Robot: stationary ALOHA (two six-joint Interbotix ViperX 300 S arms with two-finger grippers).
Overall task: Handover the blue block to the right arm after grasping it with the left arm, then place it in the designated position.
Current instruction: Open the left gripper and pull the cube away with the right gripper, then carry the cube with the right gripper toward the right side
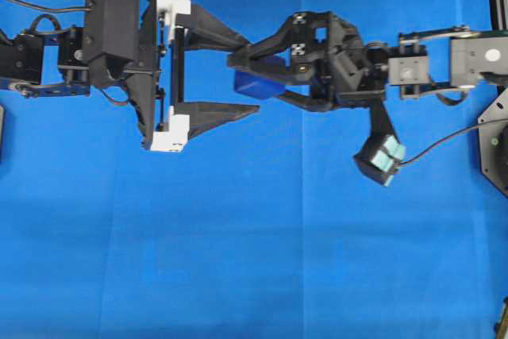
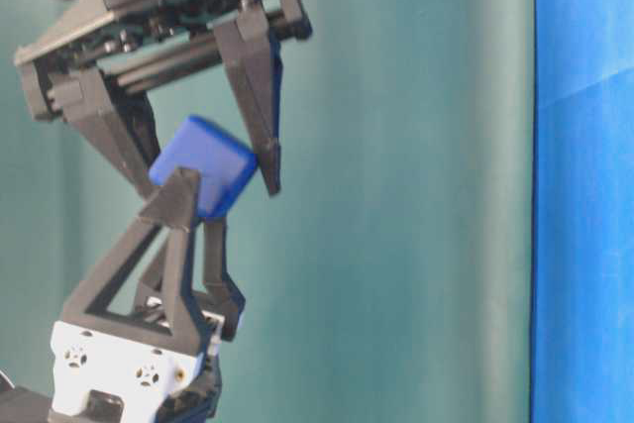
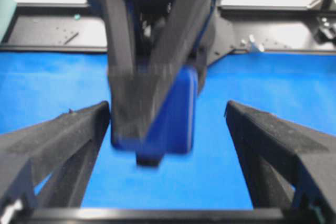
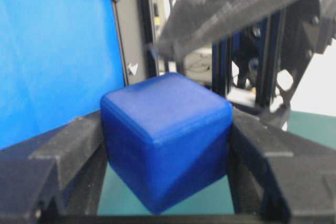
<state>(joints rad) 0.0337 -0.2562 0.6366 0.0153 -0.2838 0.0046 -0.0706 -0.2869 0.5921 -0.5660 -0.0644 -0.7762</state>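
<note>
Setting: two arms meet in mid-air above the blue cloth, seen from overhead, from table level and from both wrists.

Left arm gripper: jaws spread wide, with white pieces at the finger bases; its fingers stand on either side of the block with clear gaps, touching nothing.

Right arm gripper: all black with checker tags; its jaws are clamped on the blue block, one finger pressed on each of two opposite edges, as the right wrist view shows at close range.

Blue block: held aloft between the right fingers, well above the cloth, tilted so that one corner points downward in the table-level view.

Relation of the grippers: the tips of the two grippers overlap at the middle of the overhead view; the left fingers bracket the block without contact, the right fingers carry it.

Done, as judged: the left grasp and the handover appear complete, since only the right arm bears the block.

Left to do, as judged: the left arm must draw clear, and the right arm must carry the block to the designated position and set it down.

Designated position: no marking for it can be made out on the cloth in any view.

Risk, as judged: the tilted hold may let the block land askew.
</note>
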